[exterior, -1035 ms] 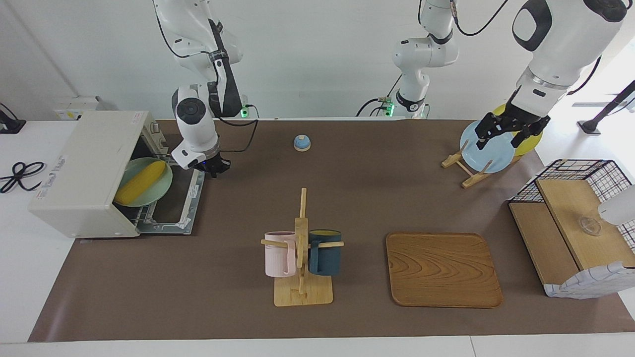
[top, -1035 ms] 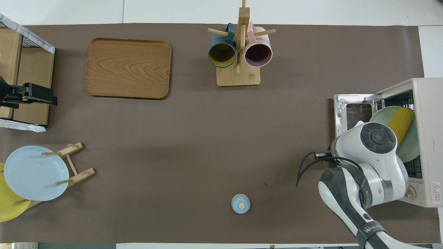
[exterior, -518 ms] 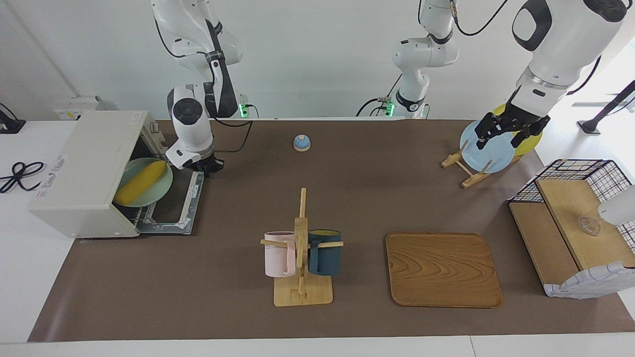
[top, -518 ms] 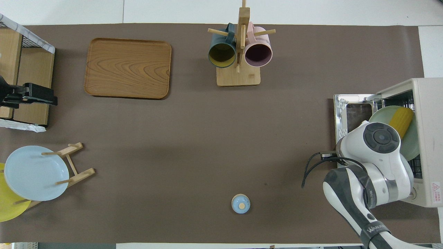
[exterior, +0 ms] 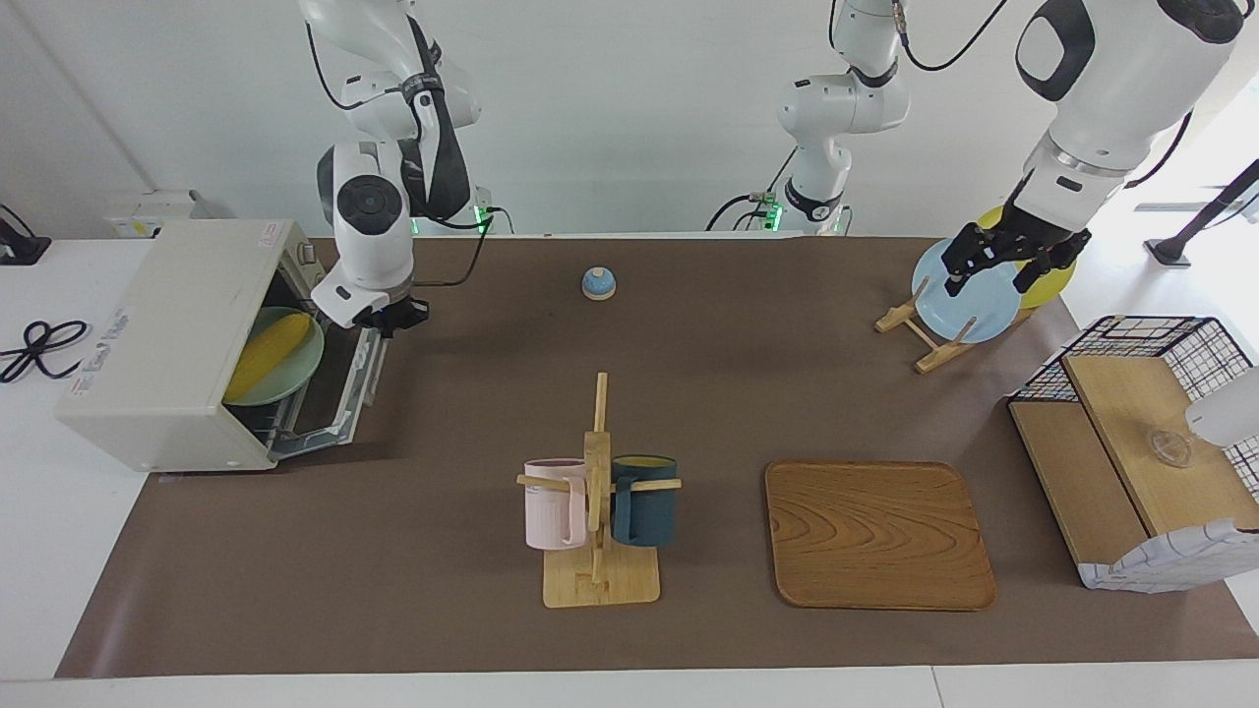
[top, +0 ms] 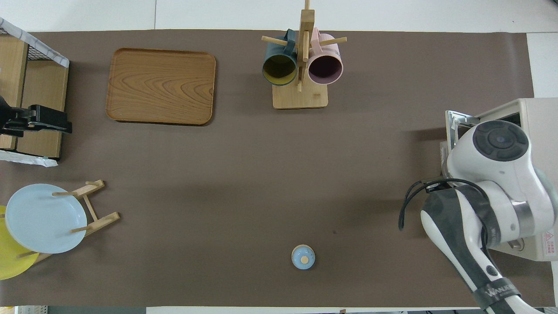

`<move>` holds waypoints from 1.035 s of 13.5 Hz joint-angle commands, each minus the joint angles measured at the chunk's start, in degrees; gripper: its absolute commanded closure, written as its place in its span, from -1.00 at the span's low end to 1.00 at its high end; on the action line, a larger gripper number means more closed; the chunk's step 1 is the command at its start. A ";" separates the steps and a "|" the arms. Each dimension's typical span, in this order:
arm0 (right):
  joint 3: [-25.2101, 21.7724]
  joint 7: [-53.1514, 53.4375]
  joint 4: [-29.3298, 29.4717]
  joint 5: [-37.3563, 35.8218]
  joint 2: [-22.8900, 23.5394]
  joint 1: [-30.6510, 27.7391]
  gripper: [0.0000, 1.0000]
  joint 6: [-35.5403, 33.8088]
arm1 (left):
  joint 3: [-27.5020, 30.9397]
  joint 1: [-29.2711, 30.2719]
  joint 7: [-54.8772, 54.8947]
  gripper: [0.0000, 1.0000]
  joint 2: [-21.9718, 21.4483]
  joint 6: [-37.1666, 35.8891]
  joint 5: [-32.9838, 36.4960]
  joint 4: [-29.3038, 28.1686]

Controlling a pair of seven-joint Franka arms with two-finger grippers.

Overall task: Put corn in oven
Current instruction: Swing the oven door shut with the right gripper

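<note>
The door [exterior: 339, 379] could slip off the right gripper [exterior: 390, 317] and drop back, since it is only half raised and the grip looks shallow; whether those fingers are apart or together I cannot tell. The corn [exterior: 264, 347], a yellow cob, lies on a green plate [exterior: 285, 379] inside the oven [exterior: 167, 339] at the right arm's end of the bench; the left gripper [exterior: 995, 267] waits, open, by the wooden shelf.

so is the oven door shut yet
Not yet: partly raised. In the facing view the oven door is tilted up with the right end effector at its top edge; the corn shows inside.
</note>
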 commanded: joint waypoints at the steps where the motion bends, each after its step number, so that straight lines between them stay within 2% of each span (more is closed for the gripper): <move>1: -1.09 -11.96 4.81 -3.82 0.43 -6.55 1.00 -0.94 | -0.36 0.70 0.31 -1.00 -1.10 0.39 0.87 -1.07; 3: -1.09 -16.73 4.91 -3.73 -0.27 -9.45 1.00 -0.95 | -0.36 0.70 0.31 -1.00 -1.10 0.39 0.87 -1.07; 7: -1.17 -21.05 6.39 -3.29 -3.44 -10.17 1.00 -4.53 | -0.36 0.70 0.31 -1.00 -1.10 0.39 0.87 -1.07; 12: -0.47 -21.32 16.84 -2.59 -3.00 -7.80 1.00 -15.25 | -0.36 0.70 0.31 -1.00 -1.10 0.39 0.87 -1.07; 14: -0.47 -21.23 19.92 1.07 -2.65 -7.71 1.00 -17.11 | -0.36 0.70 0.31 -1.00 -1.10 0.39 0.87 -1.07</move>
